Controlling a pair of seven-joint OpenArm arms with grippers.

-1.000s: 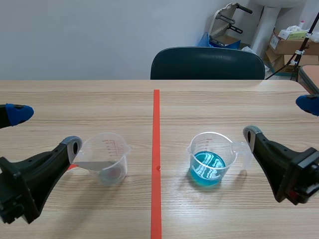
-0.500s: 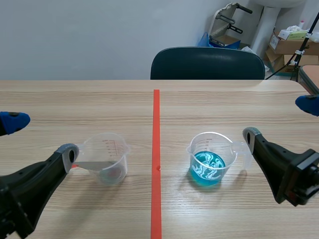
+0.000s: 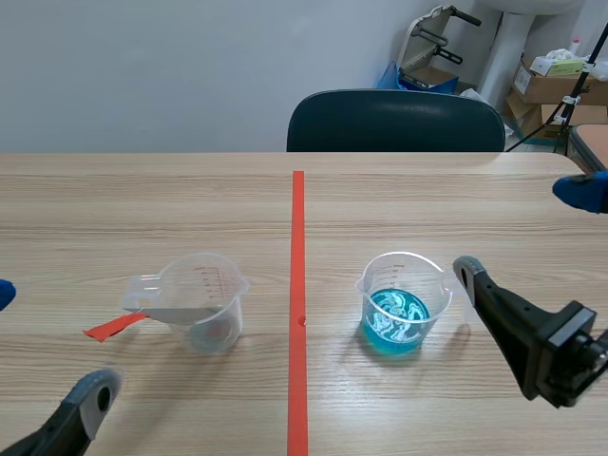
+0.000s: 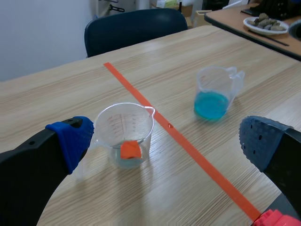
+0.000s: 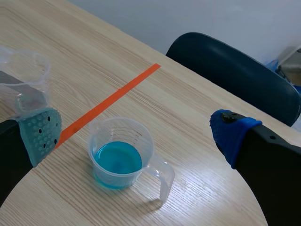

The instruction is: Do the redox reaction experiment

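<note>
Blue-liquid cup (image 3: 399,304) on wooden table (image 3: 142,190), dark chair (image 3: 394,122) behind

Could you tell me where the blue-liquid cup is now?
In the scene view, the blue-liquid cup stands right of the orange-red tape line, beside the open right end effector.
</note>
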